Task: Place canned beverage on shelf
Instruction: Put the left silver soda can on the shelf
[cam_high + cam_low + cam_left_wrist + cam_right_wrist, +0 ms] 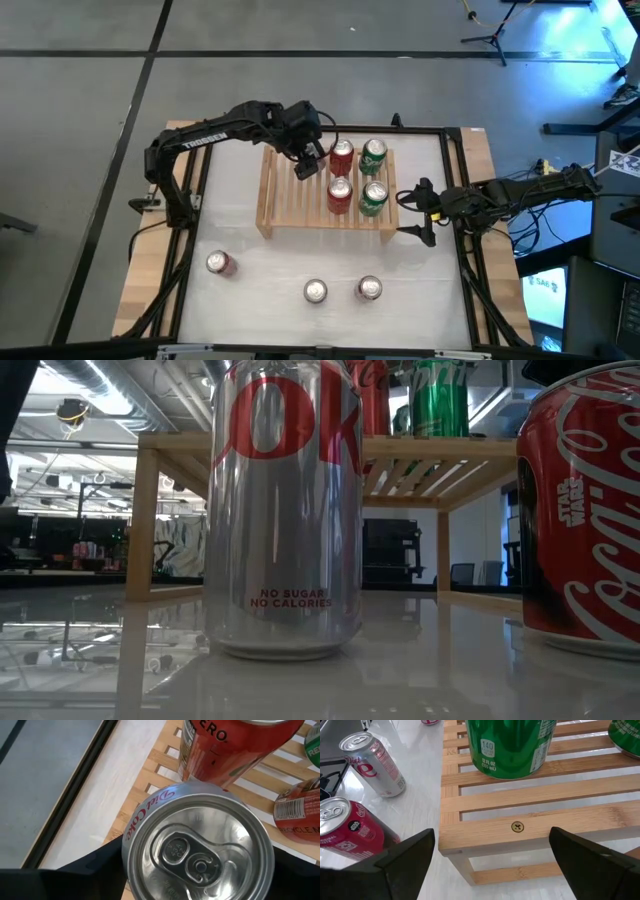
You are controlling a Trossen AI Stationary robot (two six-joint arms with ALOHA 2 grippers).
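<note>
holding a silver diet coke can (197, 852) between its fingers, the left gripper (309, 160) hangs over the shelf (283, 190) beside four placed cans, the right gripper (418, 212) waits open; thin, slick walls, best gripped mid-body.

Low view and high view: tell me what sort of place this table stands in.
Probably a lab or workshop, not a shop or kitchen. The high view shows a bare grey floor marked with dark lines and a tripod stand; the low view shows exposed ceiling ducts and office chairs behind the shelf.
</note>
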